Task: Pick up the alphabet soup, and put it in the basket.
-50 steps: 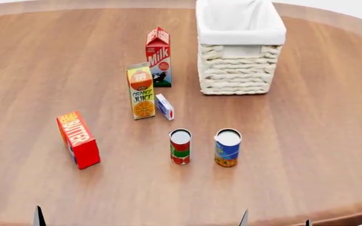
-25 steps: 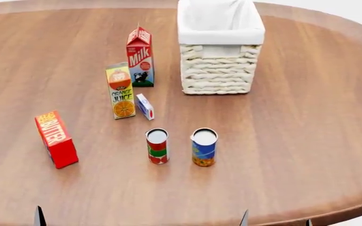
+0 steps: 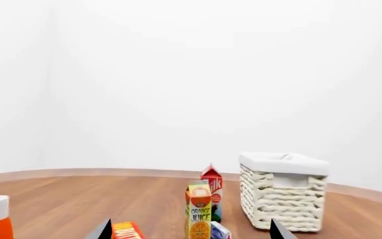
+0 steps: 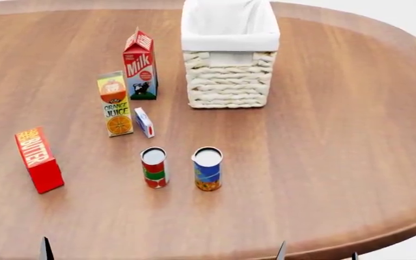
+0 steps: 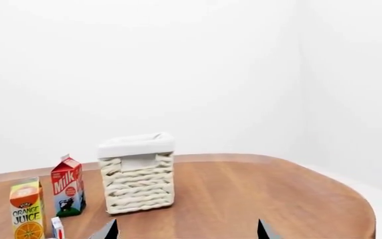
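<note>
Wooden table (image 4: 338, 135): alphabet soup (image 4: 208, 168) upright near basket (image 4: 228, 81), grippers seemingly empty.

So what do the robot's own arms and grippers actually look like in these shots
Very little of them shows. In the head view only dark, pointed fingertips poke up at the bottom edge: one of the left gripper's fingertips and two of the right gripper's fingertips. Each wrist view shows a pair of black, tapered tips, slightly grey on one face. No arms, cables or markings are visible.
</note>
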Controlling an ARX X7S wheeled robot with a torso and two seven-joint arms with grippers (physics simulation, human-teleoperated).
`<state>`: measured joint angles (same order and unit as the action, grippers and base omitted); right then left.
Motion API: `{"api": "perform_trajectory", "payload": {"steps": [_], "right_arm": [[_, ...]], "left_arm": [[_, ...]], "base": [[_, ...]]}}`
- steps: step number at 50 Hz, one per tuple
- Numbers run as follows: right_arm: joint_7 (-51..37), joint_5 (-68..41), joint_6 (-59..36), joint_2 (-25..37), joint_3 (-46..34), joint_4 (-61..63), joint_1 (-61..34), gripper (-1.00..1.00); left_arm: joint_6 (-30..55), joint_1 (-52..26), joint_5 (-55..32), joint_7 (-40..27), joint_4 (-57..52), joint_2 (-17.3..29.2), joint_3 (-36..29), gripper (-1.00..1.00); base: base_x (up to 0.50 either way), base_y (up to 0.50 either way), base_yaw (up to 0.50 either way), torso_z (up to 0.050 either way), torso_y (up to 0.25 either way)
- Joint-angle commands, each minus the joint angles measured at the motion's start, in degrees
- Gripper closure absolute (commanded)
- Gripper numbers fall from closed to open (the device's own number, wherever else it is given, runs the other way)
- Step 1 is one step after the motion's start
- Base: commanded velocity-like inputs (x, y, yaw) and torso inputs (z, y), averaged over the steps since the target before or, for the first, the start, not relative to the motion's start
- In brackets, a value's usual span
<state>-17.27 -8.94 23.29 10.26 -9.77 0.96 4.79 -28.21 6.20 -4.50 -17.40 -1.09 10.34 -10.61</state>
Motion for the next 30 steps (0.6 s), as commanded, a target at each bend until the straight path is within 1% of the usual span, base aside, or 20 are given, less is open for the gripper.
{"api": "perform_trajectory", "payload": {"steps": [1, 14, 24, 30], "right_arm": [[-0.5, -0.2, 0.0, 0.3, -0.3, -0.1, -0.1, -1.00], [-0.9, -0.3, 0.1, 0.6, -0.7, -0.4, -0.3, -1.00], [-1.1, -0.2, -0.2, 0.7, -1.2, -0.9, -0.9, -1.00], [-2.7, 0.9, -0.8, 0.5, -0.9, -1.0, -1.2, -1.00]], "left_arm": [[-0.2, -0.2, -0.2, -0.4, 0.1, 0.3, -0.4, -1.00], [-0.4, -0.1, -0.3, -0.9, 0.2, 0.6, -0.7, -1.00], [-0.5, -0.3, -0.3, -1.2, 0.3, 0.8, -1.2, -1.00], [-0.7, -0.2, -0.3, -1.4, 0.3, 1.0, -1.3, -1.00]], "base": [[0.00, -0.17, 0.00, 0.000, 0.000], [0.00, -0.17, 0.00, 0.000, 0.000], [0.00, 0.00, 0.00, 0.000, 0.000], [0.00, 0.00, 0.00, 0.000, 0.000]]}}
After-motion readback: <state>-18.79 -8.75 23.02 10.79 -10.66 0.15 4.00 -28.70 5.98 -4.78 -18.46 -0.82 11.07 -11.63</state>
